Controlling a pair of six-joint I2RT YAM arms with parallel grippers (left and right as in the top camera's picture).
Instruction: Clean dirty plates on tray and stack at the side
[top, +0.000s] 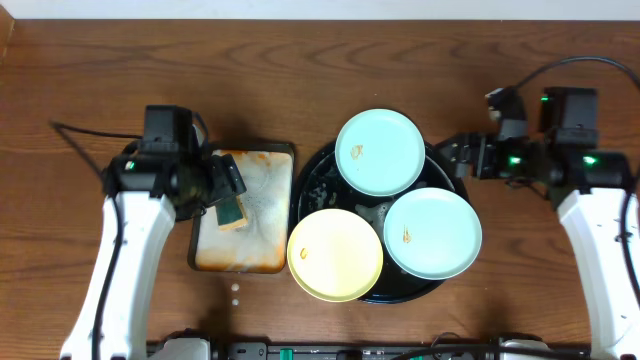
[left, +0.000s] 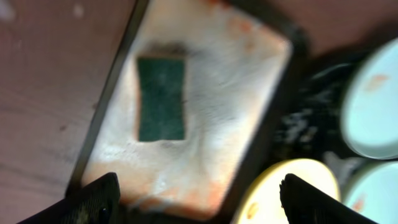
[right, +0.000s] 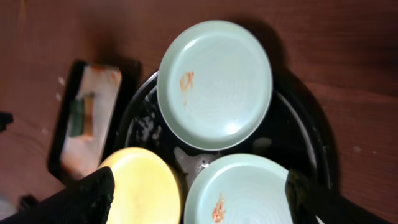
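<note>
A dark brown wooden table (top: 300, 60) was seen to carry everything. Two trays were set directly on it, side by side near the middle: a rectangular, orange-stained tray (top: 262, 238) to the left and a large round black tray (top: 318, 182) to the right, their edges almost touching. Two small white specks (top: 234, 292) were noted on the bare wood just beside the rectangular tray's near edge

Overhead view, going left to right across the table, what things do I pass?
Orange-stained tray holding the green sponge → yellow plate → far mint plate → near mint plate.
</note>
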